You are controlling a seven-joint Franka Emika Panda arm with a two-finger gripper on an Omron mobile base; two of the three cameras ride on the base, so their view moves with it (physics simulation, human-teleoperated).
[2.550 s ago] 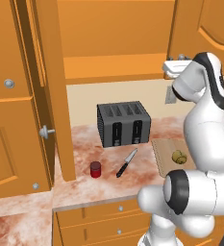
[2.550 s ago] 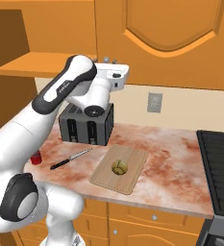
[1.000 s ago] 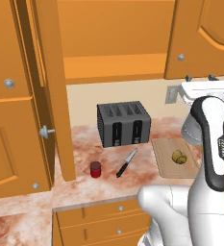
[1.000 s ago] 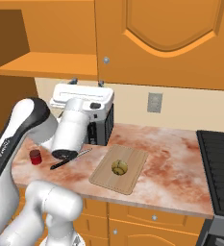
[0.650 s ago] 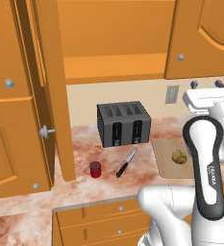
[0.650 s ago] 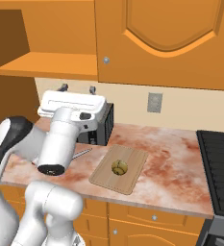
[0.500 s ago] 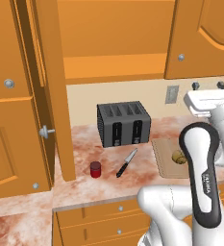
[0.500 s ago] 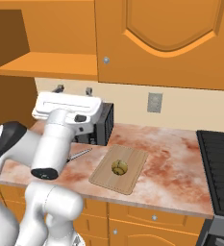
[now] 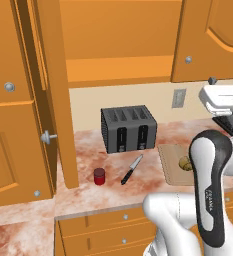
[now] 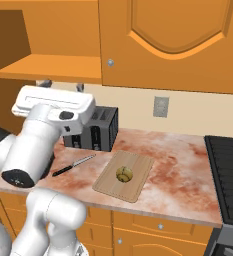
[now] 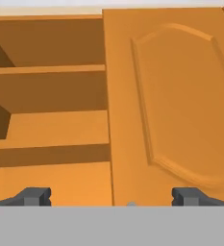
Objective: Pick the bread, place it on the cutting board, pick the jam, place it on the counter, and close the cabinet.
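The bread [image 9: 184,163] [image 10: 124,173] lies on the tan cutting board [image 9: 169,159] [image 10: 108,186] on the marbled counter [image 9: 88,195] [image 10: 178,160]. The red jam [image 9: 99,176] stands on the counter near the open cabinet door [image 9: 43,100], left of a black-handled knife [image 9: 131,169]. My gripper [image 9: 226,80] [image 10: 63,85] [image 11: 111,197] is open and empty, raised above the counter and facing the cabinet. In the hand view the bare shelves [image 11: 51,129] are on the left and the closed door [image 11: 176,105] on the right. In the right base view my arm hides the jam.
A black toaster [image 9: 129,129] [image 10: 100,131] stands at the back of the counter. A wall outlet [image 10: 160,106] is beside it. A dark stove [image 10: 228,170] borders the counter on the right. The cabinet's right door [image 9: 213,40] is closed; drawers [image 9: 108,230] run below the counter.
The hand has drawn back toward the base and risen slightly, its jaws staying wide. Bread, jam, knife and cabinet doors have not moved.
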